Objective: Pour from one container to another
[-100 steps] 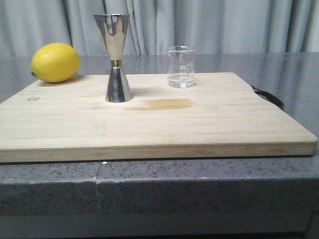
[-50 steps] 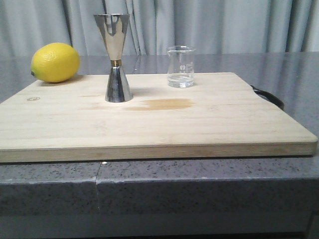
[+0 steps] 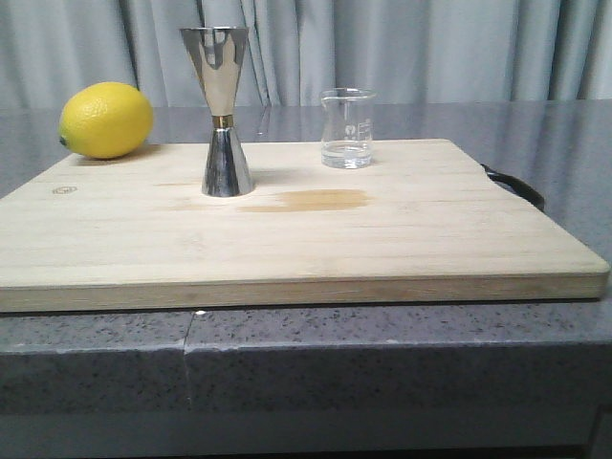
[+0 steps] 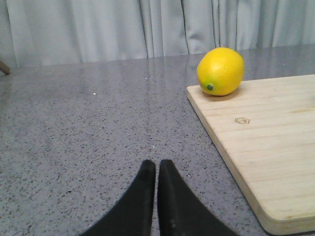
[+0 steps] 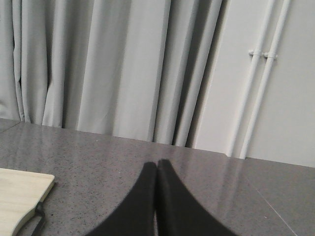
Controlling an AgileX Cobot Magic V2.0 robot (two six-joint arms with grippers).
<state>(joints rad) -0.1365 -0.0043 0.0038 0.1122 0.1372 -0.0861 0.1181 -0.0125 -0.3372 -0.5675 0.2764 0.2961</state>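
A small clear glass beaker (image 3: 346, 128) stands upright at the back of the wooden board (image 3: 287, 229), right of centre, with a little clear liquid in its bottom. The tall steel jigger (image 3: 224, 111) with a brass band at its waist stands upright to the beaker's left. Neither gripper shows in the front view. My left gripper (image 4: 157, 164) is shut and empty over the grey counter, off the board's left edge. My right gripper (image 5: 157, 164) is also shut and empty, over the counter beyond the board's right end.
A yellow lemon (image 3: 106, 120) rests at the board's back left corner; the same lemon (image 4: 220, 71) shows in the left wrist view. A black strap (image 3: 516, 185) hangs off the board's right edge. A damp brownish stain (image 3: 320, 199) marks the board. Grey curtains hang behind.
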